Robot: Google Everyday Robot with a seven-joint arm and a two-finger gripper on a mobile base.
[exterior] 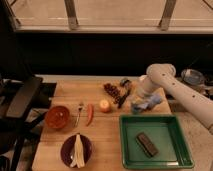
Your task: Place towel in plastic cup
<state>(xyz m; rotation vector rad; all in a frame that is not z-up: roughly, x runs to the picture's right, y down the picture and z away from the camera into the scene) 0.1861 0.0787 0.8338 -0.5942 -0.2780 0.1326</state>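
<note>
The green tray (185,159) sits at the near right corner of the wooden surface (107,127), and everything else is placed from it. Inside the tray, toward its middle, lies a dark rectangular bar (146,144), turned at an angle.

Just beyond the tray's far left corner is the plastic cup (136,106), pale blue-green, standing on the surface. A light blue towel (150,102) is bunched right beside it, toward the right and touching or nearly touching it; whether part of the cloth is already in the cup cannot be made out. The gripper (143,101) is directly over this spot, at the end of the white arm (175,90), which reaches in from the right above the tray's far edge. I cannot tell whether the jaws are open or closed, since they are lost against the towel.

Further left from the tray's far edge are a bunch of dark grapes (112,90) and a small grey tin (124,82) behind them. An orange fruit (104,105) lies left of the cup, then a red pepper (90,113) and a fork (79,112). A red bowl (57,116) stands well to the tray's left. Level with the tray's near half is a purple plate (65,154) carrying a peeled banana (77,150). Off the surface, beyond the tray's far right, a metal bowl (192,76) rests on the counter.
</note>
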